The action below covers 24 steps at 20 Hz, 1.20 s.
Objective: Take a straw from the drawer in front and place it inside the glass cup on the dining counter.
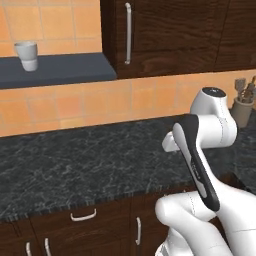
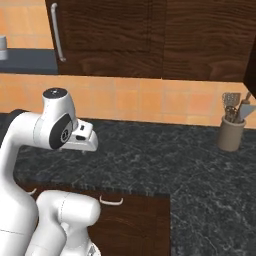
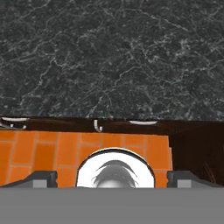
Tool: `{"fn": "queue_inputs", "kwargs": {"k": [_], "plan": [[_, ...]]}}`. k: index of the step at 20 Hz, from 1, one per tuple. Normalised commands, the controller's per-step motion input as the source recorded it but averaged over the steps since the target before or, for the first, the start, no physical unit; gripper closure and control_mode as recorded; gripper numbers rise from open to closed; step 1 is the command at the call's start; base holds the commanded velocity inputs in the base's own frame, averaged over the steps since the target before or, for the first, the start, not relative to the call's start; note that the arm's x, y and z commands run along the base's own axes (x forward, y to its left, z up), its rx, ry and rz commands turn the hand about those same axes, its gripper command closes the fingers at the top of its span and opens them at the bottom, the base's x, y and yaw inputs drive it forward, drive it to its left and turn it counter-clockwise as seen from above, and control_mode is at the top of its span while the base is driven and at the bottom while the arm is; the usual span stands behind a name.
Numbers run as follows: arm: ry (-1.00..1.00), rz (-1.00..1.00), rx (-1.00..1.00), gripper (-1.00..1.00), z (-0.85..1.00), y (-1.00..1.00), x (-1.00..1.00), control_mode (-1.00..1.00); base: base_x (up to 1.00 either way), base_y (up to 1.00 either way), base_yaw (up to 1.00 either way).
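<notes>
**A:** Tool status, quick?

**B:** My tool [image 3: 114, 179] is spread wide. In the hand view, the finger tips [image 3: 41, 178] sit at the far btm left and btm right, w/ nothing pinched between them.

**A:** What's under it?

**B:** Orange tiled floor [image 3: 43, 148] across the lower part of the hand view. Above that is a thin strip of dark wood fronts [image 3: 57, 124] w/ silver handles, then the black speckled bench fills the top.

**A:** And the drawer?

**B:** The drawer [image 1: 75, 223] is lower left of centre in the left base view, just below the edge of the bench [image 1: 75, 165]. It's dark brown and its small horizontal handle [image 1: 83, 216] is silver. It looks shut. In the right base view it's out of sight. Cabinet doors w/ vertical handles sit next to it.

**A:** Further back?

**B:** A utensil pot [image 2: 231, 132] stands on the bench at the right edge, near the orange tile wall [image 1: 65, 105]. In the left base view it's just right of my arm.

**A:** Up top?

**B:** Dark upper cabinets [image 2: 150, 35], one w/ a long vertical handle. There's a grey-blue shelf [image 1: 65, 70] at upper left of the left base view, w/ a pale cup [image 1: 26, 55] standing upright on it near the left edge.
</notes>
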Motion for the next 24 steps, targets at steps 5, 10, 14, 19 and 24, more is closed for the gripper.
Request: {"fn": "queue_inputs", "kwargs": {"k": [5, 10, 14, 19, 24], "plan": [[0.0, 0.0, 0.0, -1.0, 0.0, 0.0, 0.0, 1.0, -0.45, 0.55, -0.25], [0.0, 0.0, 0.0, -1.0, 0.0, 0.0, 0.0, 1.0, -0.46, 0.65, -0.36], [0.0, 0.0, 0.0, -1.0, 0.0, 0.0, 0.0, 1.0, -0.47, 0.54, -0.46], [0.0, 0.0, 0.0, -1.0, 0.0, 0.0, 0.0, 1.0, -0.45, 0.41, -0.48], [0.0, 0.0, 0.0, -1.0, 0.0, 0.0, 0.0, 1.0, -0.4, 0.34, -0.42]]}}
